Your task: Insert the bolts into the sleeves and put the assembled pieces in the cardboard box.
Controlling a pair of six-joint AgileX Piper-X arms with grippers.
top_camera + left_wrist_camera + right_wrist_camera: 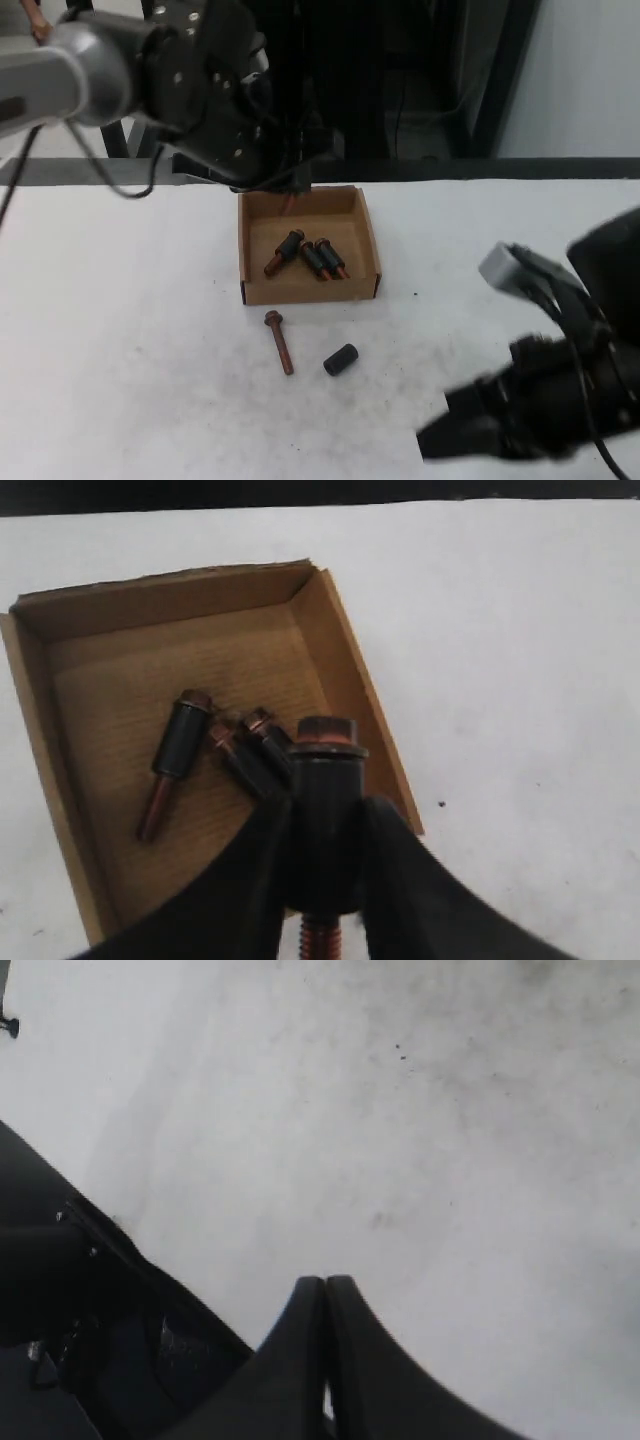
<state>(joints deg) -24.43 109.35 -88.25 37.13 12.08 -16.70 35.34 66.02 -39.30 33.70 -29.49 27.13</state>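
Note:
My left gripper (pixel 322 830) is shut on an assembled bolt-and-sleeve piece (pixel 325 810) and holds it above the cardboard box (pixel 345 670). In the high view this gripper (pixel 292 190) hangs over the box's far wall (pixel 300 195). Three assembled pieces (pixel 305 255) lie inside the box (pixel 215 755). In front of the box, a loose copper bolt (pixel 279 342) and a black sleeve (pixel 340 359) lie on the white bench. My right gripper (pixel 326 1290) is shut on nothing, high over bare bench at the near right (pixel 440 435).
The white bench (pixel 120 330) stretches wide to the left and right of the box. Dark frame posts and cables stand behind the bench's far edge (pixel 450 165).

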